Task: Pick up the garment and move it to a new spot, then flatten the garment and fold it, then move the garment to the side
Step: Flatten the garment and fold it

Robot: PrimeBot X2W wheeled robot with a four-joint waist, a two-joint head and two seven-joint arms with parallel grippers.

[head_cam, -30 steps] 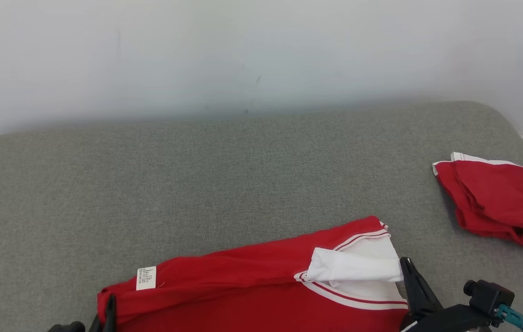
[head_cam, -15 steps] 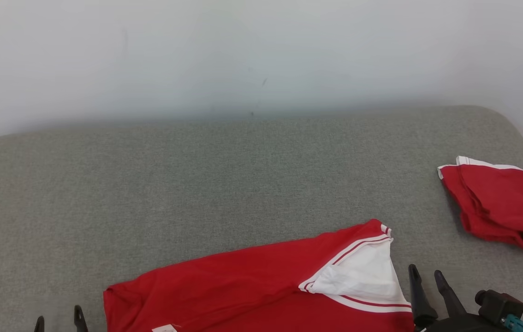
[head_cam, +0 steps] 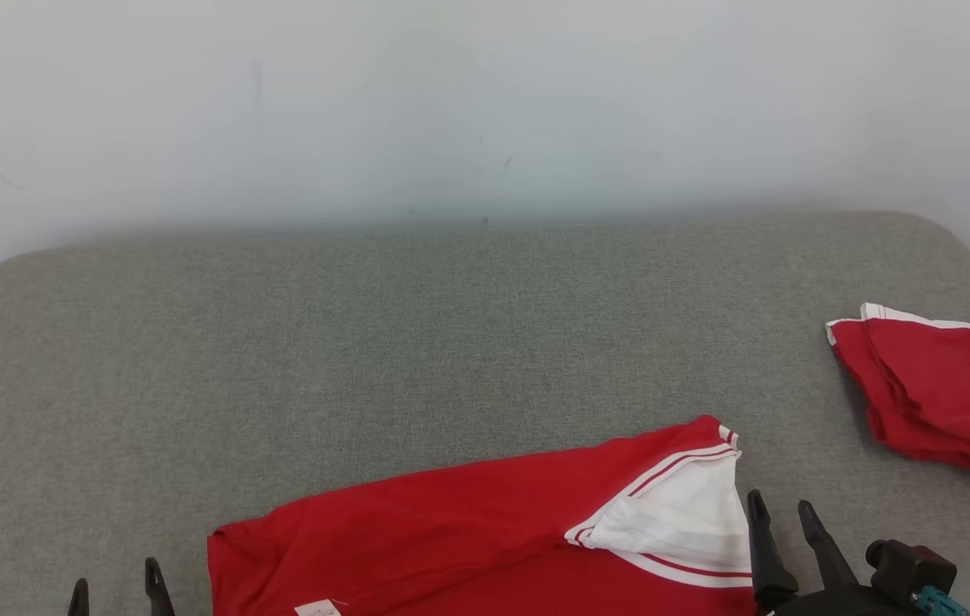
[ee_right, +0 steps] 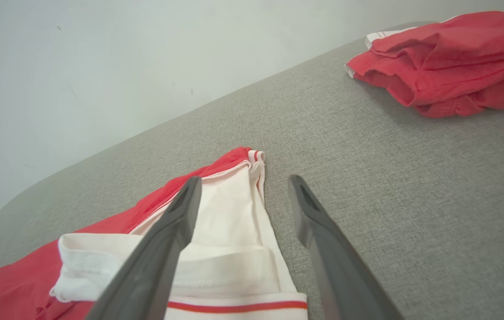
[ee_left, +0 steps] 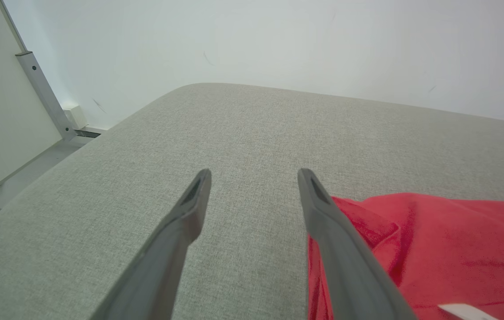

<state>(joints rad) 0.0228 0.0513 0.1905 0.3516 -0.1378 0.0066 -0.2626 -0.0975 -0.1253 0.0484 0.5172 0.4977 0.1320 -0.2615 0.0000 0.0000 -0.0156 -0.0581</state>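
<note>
- The left gripper (head_cam: 115,586) stands wide and empty, just left of the garment (head_cam: 468,535); a shallow grasp there could pinch one layer and pull the fold open.
- The garment lies low on the grey cushion (head_cam: 365,342), between both grippers; its near edge is cut off, so it only seems flat.
- The right gripper (head_cam: 780,505), also spread and empty, has one finger over the white striped end, which could snag.
- The other red pile (head_cam: 938,393) lies well apart.

Red garment (head_cam: 451,530), white striped trim; grey surface (head_cam: 365,342).
</note>
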